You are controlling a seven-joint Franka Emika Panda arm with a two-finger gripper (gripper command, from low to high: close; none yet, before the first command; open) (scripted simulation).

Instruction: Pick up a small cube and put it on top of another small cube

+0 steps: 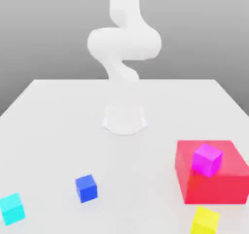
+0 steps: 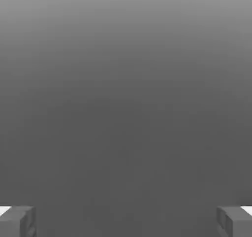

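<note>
Arm (image 1: 124, 43) I see folded high above its base on the worktop (image 1: 58, 131), fingers (image 2: 17, 221) spread wide apart, gripping nothing

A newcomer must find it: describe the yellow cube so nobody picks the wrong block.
Find the big red block at the exterior view's right on the white table. The yellow cube sits on the table just in front of it, nearest the camera. The magenta cube sits atop the red block instead.

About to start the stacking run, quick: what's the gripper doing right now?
Gripper: open, fingers spread wide, holding nothing.
</note>
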